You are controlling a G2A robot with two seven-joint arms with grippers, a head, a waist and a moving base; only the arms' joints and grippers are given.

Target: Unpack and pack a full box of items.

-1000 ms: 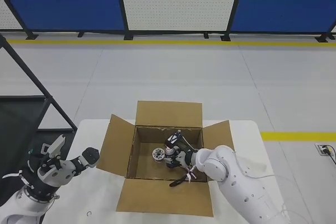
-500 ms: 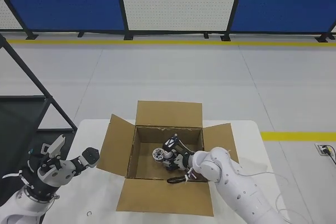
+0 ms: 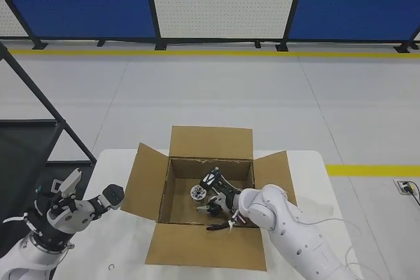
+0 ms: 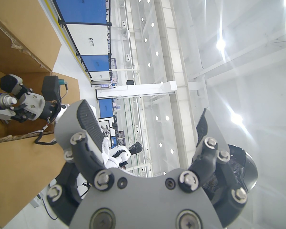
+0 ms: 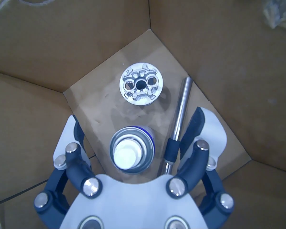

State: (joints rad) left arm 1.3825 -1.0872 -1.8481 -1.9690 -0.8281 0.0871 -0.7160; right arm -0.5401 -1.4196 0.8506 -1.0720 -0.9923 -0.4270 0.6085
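Box walls [image 5: 205, 48] hem right gripper [image 5: 136, 115], spread wide astride spray can [image 5: 132, 150]; left gripper [image 4: 145, 108] gapes.

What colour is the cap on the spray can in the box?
White. The cap tops the spray can; the right wrist view shows it best.

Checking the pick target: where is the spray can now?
Right wrist view: the spray can stands upright on the floor of the box, inside the open right gripper, beside the steel rod, near the metal hub.
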